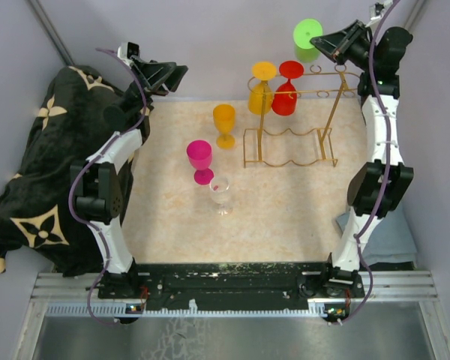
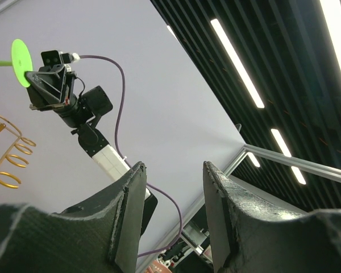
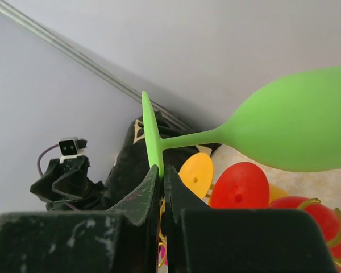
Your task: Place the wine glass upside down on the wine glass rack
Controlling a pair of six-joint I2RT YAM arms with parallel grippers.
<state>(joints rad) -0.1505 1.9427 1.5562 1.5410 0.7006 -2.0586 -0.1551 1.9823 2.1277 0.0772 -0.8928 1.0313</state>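
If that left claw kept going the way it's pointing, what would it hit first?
Probably just the pale wall. The left gripper aims up and its way looks free; the green wine glass sits off to the side. Depth is unclear.

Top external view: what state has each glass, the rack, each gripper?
Green wine glass, gripped by foot rim, off rack.
Yellow wine glass, hung upside down.
Red wine glass, hung upside down.
Orange wine glass, standing upright.
Pink wine glass, standing upright.
Clear wine glass, standing upright.
Wine glass rack, standing, holds two.
Left gripper, open, empty.
Right gripper, shut on green wine glass.
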